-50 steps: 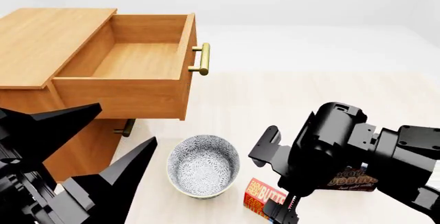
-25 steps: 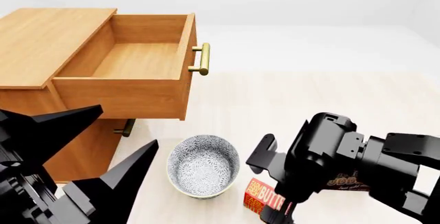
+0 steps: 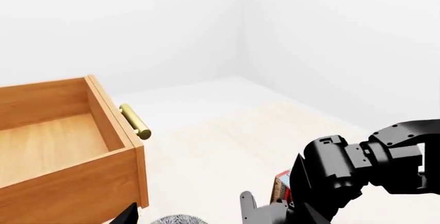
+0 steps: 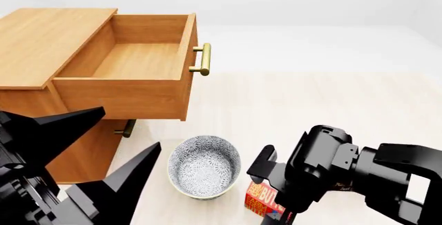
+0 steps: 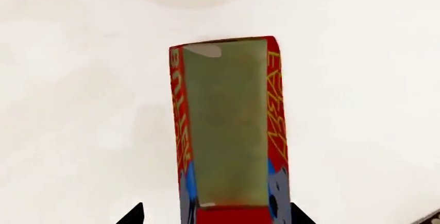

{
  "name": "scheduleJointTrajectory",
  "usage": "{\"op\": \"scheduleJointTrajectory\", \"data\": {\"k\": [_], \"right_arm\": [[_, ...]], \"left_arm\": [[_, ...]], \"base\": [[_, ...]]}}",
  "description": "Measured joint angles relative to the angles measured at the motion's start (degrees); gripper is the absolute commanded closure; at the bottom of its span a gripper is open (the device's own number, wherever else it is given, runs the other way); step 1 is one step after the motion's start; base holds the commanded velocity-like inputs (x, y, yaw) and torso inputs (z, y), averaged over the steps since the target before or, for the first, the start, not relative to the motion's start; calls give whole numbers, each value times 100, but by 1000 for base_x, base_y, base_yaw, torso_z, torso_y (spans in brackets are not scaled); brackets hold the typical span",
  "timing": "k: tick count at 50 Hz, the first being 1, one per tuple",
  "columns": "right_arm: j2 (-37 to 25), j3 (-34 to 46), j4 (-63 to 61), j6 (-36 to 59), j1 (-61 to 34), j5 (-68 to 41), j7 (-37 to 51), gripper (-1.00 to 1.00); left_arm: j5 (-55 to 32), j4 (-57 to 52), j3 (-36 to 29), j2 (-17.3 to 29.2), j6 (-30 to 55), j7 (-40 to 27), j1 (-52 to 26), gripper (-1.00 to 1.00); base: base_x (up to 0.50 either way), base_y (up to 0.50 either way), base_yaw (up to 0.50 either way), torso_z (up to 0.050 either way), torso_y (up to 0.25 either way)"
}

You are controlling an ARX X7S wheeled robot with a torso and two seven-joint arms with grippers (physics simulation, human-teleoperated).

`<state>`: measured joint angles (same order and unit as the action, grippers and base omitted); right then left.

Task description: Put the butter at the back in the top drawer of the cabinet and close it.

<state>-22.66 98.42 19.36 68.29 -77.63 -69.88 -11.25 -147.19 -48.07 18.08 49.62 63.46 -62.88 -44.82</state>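
The butter, a small red and yellow box, lies on the pale floor just right of the bowl. My right gripper hangs low over it and is open. In the right wrist view the butter runs lengthwise between the two black fingertips, with a gap on each side. The cabinet stands at the left with its top drawer pulled out and nothing inside. My left gripper is open in the foreground, in front of the cabinet, holding nothing.
A patterned bowl sits on the floor between the cabinet and the butter. A dark box is mostly hidden behind my right arm. The drawer's brass handle juts out to the right. A lower drawer's handle shows beneath.
My right gripper has sunk down and slightly left onto the butter, covering more of the box. The left arm, drawer and bowl stay where they were.
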Motion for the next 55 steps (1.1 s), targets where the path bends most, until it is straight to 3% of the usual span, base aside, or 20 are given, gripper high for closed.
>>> {"op": "scheduleJointTrajectory", "data": {"k": [2, 3, 27, 55], "right_arm": [[4, 17, 14, -27, 17, 19, -33, -100], [4, 24, 16, -43, 25, 30, -46, 100], [-198, 62, -249, -226, 35, 139, 208, 100], [-1260, -510, -2148, 670, -485, -1215, 1553, 100]], "left_arm": [[6, -4, -5, 2, -5, 4, 3, -100], [8, -6, -7, 3, -7, 6, 4, -100], [45, -40, -9, 49, -60, 56, 38, -100], [25, -51, -34, 188, -127, 126, -2, -100]], "base": [[0, 0, 0, 0, 0], [0, 0, 0, 0, 0], [0, 0, 0, 0, 0], [0, 0, 0, 0, 0]]}}
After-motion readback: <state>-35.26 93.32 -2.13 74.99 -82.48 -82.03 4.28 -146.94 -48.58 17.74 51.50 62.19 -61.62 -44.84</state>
